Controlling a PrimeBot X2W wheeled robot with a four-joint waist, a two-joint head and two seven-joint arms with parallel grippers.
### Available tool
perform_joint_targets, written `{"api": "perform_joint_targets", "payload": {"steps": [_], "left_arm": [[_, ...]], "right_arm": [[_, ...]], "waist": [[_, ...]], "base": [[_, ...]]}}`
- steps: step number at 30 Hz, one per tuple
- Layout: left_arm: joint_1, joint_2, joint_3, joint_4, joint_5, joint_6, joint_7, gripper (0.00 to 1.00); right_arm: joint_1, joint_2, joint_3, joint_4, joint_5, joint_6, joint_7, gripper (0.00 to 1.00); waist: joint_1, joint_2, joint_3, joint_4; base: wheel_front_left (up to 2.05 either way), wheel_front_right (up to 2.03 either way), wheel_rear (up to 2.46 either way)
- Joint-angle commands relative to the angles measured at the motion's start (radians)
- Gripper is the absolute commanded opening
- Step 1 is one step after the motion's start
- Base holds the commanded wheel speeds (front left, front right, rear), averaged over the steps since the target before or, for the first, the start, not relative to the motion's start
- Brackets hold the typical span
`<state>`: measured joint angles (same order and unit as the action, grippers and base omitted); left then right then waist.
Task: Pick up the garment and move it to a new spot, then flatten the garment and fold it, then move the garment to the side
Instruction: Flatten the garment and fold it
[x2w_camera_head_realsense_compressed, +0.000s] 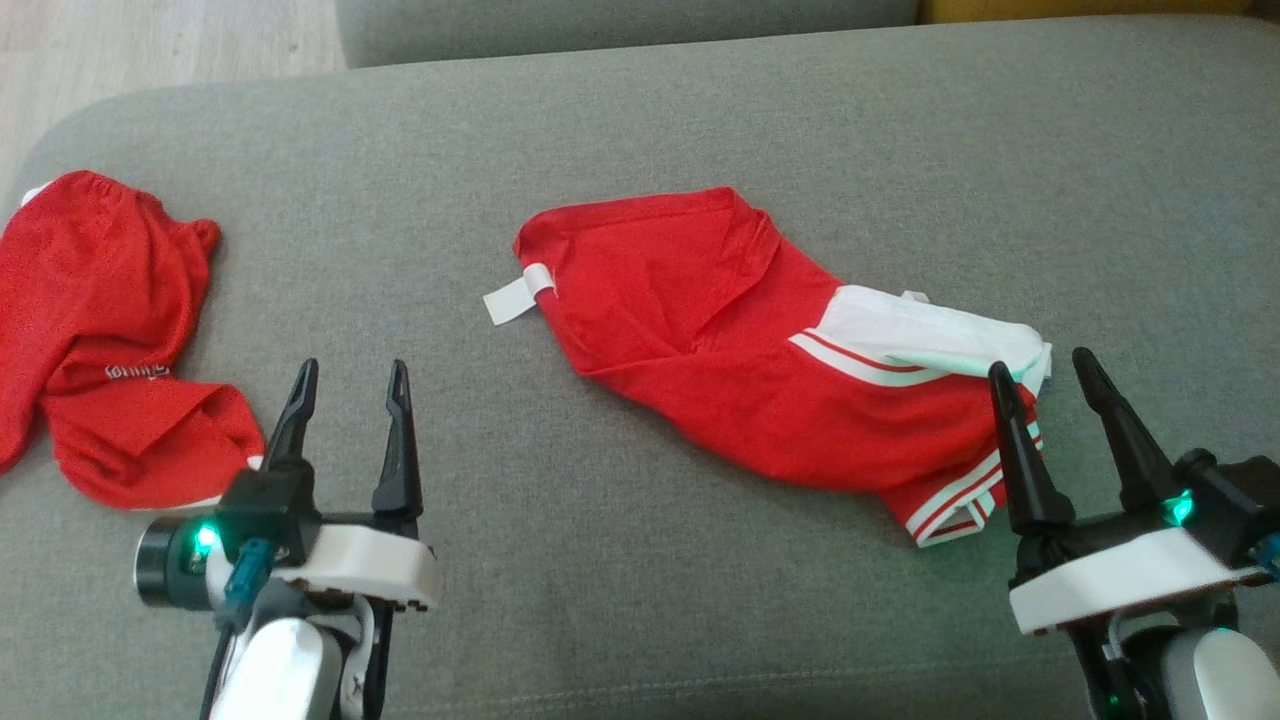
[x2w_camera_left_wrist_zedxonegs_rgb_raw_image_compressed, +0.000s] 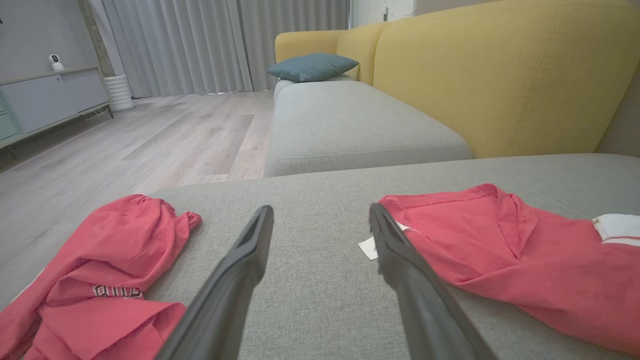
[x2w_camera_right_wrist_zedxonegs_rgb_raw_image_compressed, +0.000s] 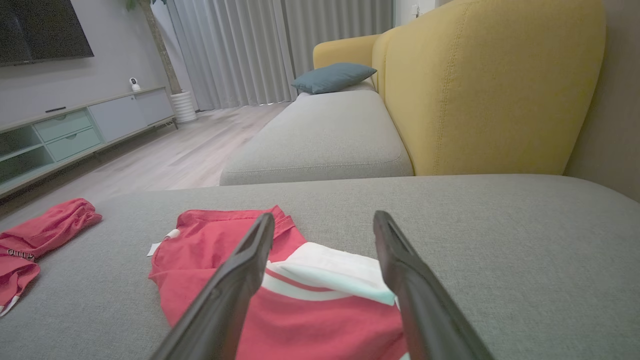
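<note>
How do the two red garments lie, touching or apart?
Apart. Head view shows bare grey cushion between the crumpled garment and the white-trimmed garment.

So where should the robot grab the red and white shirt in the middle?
Probably the white striped end of the garment, from the near right side with the open right gripper. The cloth bunches into a raised fold there, easier to pinch than the flat red part.

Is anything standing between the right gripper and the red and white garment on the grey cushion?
Nothing visible does. The open right gripper is at the white end of the red and white garment, with no object between them. The second red garment lies apart, far to the left on the cushion.
</note>
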<state>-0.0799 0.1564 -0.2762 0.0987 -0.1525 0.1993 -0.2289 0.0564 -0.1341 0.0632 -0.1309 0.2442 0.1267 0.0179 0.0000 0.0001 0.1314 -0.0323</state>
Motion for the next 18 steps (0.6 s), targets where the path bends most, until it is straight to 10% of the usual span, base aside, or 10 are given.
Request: {"api": "perform_joint_targets", "payload": {"steps": [1,18], "left_arm": [[-0.028,0.022,0.037,-0.037,-0.003,0.008,0.003,1.0],[-0.436,-0.04,-0.065,0.213,-0.034,-0.129,0.196,1.0]], "right_arm": [[-0.016,-0.003,0.019,-0.04,-0.006,0.004,-0.001,1.0],[-0.091,-0.013,0.047,-0.053,0.01,0.004,-0.005,1.0]], "waist": [[0.0,-0.0001,0.004,0.0],[0.0,-0.0001,0.156,-0.052]], "base": [[0.0,0.0,0.0],[0.0,0.0,0.0]]}}
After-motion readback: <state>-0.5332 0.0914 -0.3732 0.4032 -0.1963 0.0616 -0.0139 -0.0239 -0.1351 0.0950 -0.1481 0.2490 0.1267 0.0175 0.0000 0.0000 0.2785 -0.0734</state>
